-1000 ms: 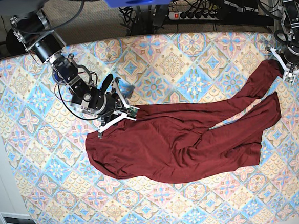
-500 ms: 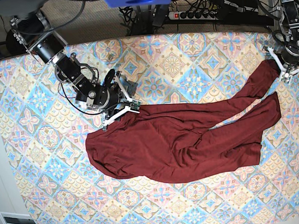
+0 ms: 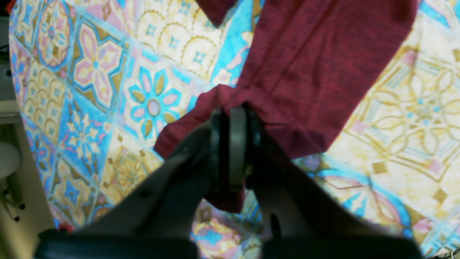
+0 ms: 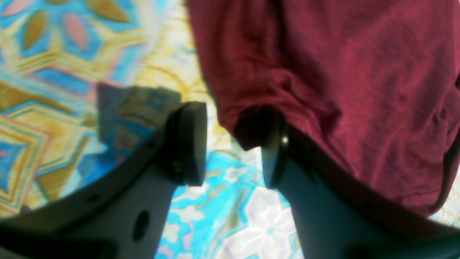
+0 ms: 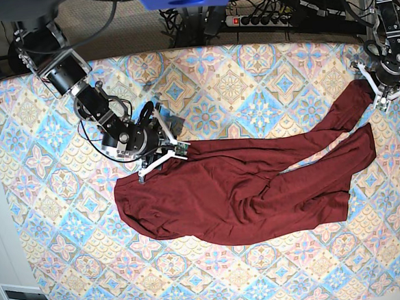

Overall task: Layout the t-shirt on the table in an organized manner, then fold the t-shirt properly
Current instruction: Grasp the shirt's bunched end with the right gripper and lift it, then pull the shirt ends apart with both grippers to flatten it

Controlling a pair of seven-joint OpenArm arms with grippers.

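The left gripper (image 3: 231, 144) is pinched tight on a sleeve end of the t-shirt (image 5: 237, 188) well in from the table (image 5: 262, 63) edge, so a small outward tug probably won't drag the cuff overboard. The right gripper (image 4: 233, 144) has jaws apart straddling the opposite corner (nothing clamped), with plenty of open cloth toward the near side.

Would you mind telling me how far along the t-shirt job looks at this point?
Early laying-out stage. Done: the t-shirt lies on the table, though rumpled, sleeves bunched toward one side. In hand: the left gripper is shut on a sleeve end, while the right gripper stands open at the shirt's edge. Left: flattening everything, then all folding.
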